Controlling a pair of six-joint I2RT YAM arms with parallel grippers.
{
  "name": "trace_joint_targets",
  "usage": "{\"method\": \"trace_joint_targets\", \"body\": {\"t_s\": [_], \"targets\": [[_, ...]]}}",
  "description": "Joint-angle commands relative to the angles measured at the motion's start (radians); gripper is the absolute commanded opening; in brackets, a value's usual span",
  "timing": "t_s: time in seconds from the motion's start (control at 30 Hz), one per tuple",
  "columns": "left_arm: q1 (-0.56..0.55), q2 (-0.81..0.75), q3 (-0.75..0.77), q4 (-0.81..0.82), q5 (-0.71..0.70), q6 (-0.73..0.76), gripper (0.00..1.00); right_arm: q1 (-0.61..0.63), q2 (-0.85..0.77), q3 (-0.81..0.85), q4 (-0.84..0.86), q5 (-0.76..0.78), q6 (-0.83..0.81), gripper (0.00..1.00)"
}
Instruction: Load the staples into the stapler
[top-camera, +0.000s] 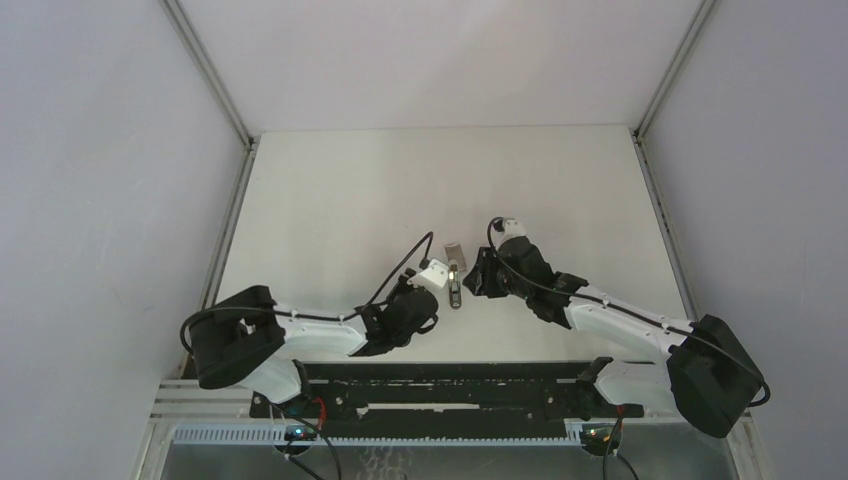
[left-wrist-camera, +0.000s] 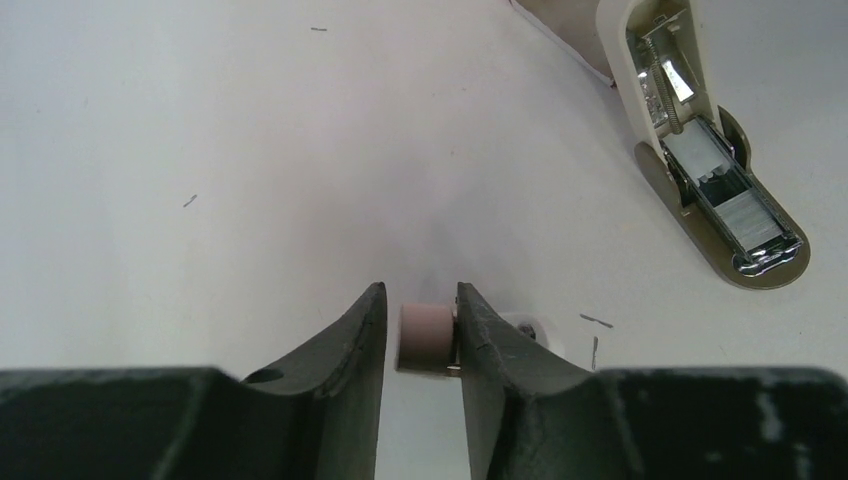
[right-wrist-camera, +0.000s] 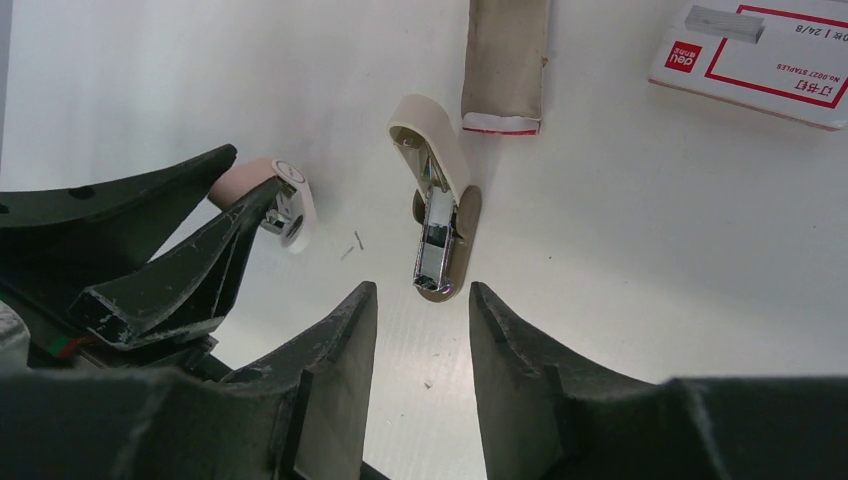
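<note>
The stapler (top-camera: 455, 283) lies open between my two grippers: cream-white lid swung back, metal channel on a pinkish-grey base. It also shows in the left wrist view (left-wrist-camera: 715, 170) and the right wrist view (right-wrist-camera: 437, 215). A silvery block of staples (left-wrist-camera: 750, 215) sits in the channel. The white red-printed box (right-wrist-camera: 770, 50) lies beyond, with a staple strip (right-wrist-camera: 722, 22) on it. My left gripper (left-wrist-camera: 422, 295) stands narrowly open around a small pink-and-white piece (left-wrist-camera: 425, 338), which touches the right finger. My right gripper (right-wrist-camera: 422, 290) is open and empty, just short of the stapler's tip.
The pinkish-grey inner tray (right-wrist-camera: 505, 60) lies just behind the stapler (top-camera: 452, 248). Loose single staples (left-wrist-camera: 597, 321) lie on the white table near the left gripper (right-wrist-camera: 250, 170). Grey walls enclose the table on both sides and at the back.
</note>
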Motion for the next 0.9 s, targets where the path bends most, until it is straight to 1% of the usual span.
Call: {"method": "trace_joint_targets", "body": {"t_s": [0.0, 0.13, 0.23, 0.3, 0.4, 0.47, 0.53, 0.67, 0.77, 0.87], "targets": [[-0.010, -0.046, 0.082, -0.120, -0.024, -0.039, 0.41, 0.003, -0.031, 0.001, 0.017, 0.022, 0.001, 0.38], [-0.010, -0.084, 0.114, -0.206, 0.039, -0.058, 0.54, -0.004, -0.048, 0.001, 0.003, 0.028, -0.005, 0.39], [-0.010, -0.109, 0.131, -0.262, 0.070, -0.086, 0.59, -0.009, -0.056, 0.002, -0.007, 0.031, -0.009, 0.39], [-0.010, -0.135, 0.131, -0.291, 0.101, -0.102, 0.64, -0.011, -0.062, 0.001, -0.014, 0.032, -0.009, 0.38], [-0.010, -0.190, 0.124, -0.309, 0.157, -0.117, 0.70, -0.016, -0.075, 0.001, -0.022, 0.030, -0.010, 0.38], [-0.006, -0.234, 0.109, -0.299, 0.204, -0.119, 0.77, -0.023, -0.089, 0.001, -0.028, 0.024, -0.012, 0.38], [0.017, -0.279, 0.076, -0.259, 0.305, -0.120, 0.82, -0.029, -0.107, 0.000, -0.036, 0.020, -0.018, 0.39], [0.183, -0.323, -0.024, -0.089, 0.602, -0.167, 0.83, -0.048, -0.146, -0.008, -0.047, 0.009, -0.027, 0.39], [0.292, -0.298, -0.067, 0.031, 0.775, -0.207, 0.84, -0.067, -0.177, -0.023, -0.047, -0.014, -0.026, 0.40], [0.378, -0.223, -0.063, 0.095, 0.932, -0.240, 0.84, -0.075, -0.206, -0.035, -0.053, -0.023, -0.026, 0.42]]}}
